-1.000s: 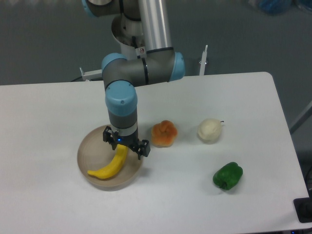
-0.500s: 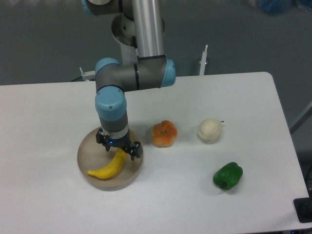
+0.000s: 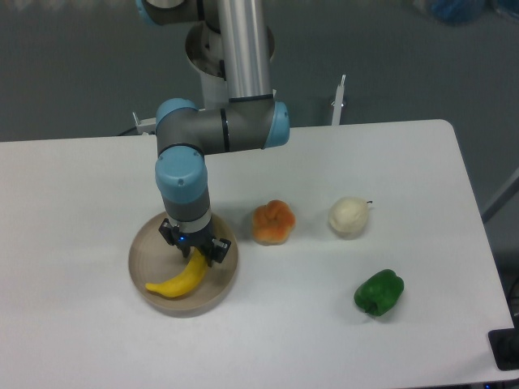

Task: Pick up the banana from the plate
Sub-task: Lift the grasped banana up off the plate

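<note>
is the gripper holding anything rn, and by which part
The gripper is closing around the upper end of the banana, which lies on the plate. It is not yet gripped there, and not lifted.

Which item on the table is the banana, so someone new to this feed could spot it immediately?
Look at the white table, left half, where a round beige plate sits under the arm's gripper. The banana lies in that plate, its upper end at the gripper. It is the only long, curved, bright yellow thing; the orange lobed fruit, the whitish bulb and the green pepper are rounded and lie right of the plate.
</note>
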